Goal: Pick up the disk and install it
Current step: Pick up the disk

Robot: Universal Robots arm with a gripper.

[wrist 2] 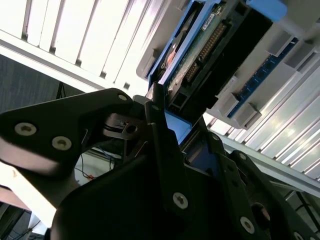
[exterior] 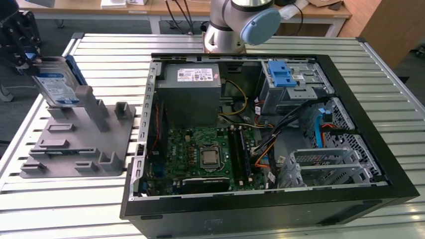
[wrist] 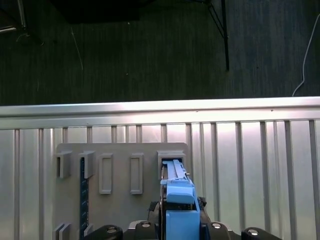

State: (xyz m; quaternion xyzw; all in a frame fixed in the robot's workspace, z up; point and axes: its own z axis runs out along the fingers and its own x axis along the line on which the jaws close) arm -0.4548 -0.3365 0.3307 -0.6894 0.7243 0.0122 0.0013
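Nearest, one open computer case (exterior: 265, 211) on the slatted table (exterior: 66, 204); further back, at the exterior view's left, one grey holder (exterior: 73, 144); upright at its far end, one disk (exterior: 54, 85); one gripper (exterior: 28, 62) closed tight on the disk's blue frame, at the top edge.

Arm (exterior: 222, 30): silver-grey tubular casing, with a round pale-blue cap (exterior: 260, 25) on the joint. Gripper (wrist 2: 177, 120): matte black, built from flat angular links with rounded ends. Links fastened with bright silver round-head screws (wrist 2: 25, 129); the same black links and screw heads appear in the first wrist view.
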